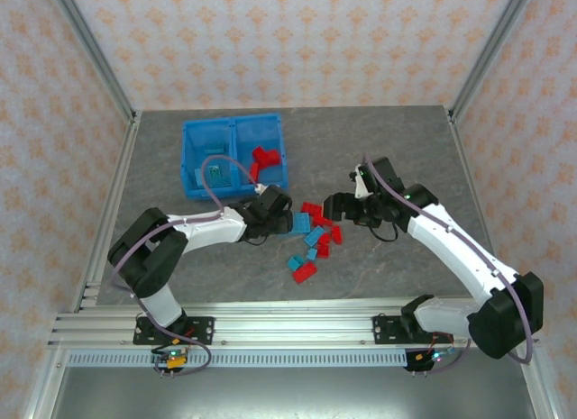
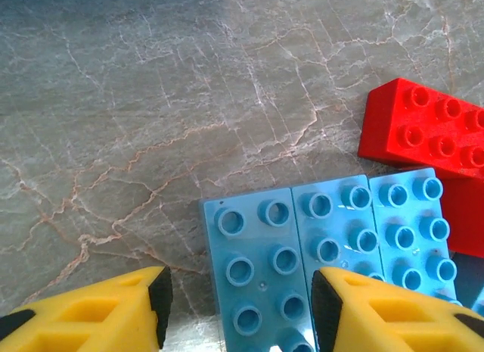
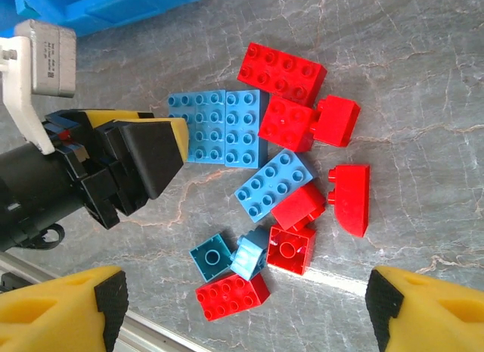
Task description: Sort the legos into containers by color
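The legos lie in a loose heap [image 1: 315, 239] of red and light blue bricks mid-table. My left gripper [image 2: 238, 303] is low over a light blue brick [image 2: 257, 269], its yellow fingers [image 2: 91, 314] astride it; a gap shows beside the left pad, so it stands open. Two more blue bricks [image 2: 378, 223] and a red one [image 2: 427, 129] adjoin. My right gripper [image 3: 246, 306] hovers open by the heap's right side, holding nothing. The containers are one blue bin [image 1: 191, 158]: teal bricks lie in the left half, red bricks [image 1: 262, 159] in the right.
The left arm's black wrist [image 3: 91, 178] reaches in close beside the flat blue bricks [image 3: 219, 125]. An aluminium rail [image 1: 270, 324] runs along the table's near edge. Metal frame posts [image 1: 99, 59] and patterned walls bound the sides and back.
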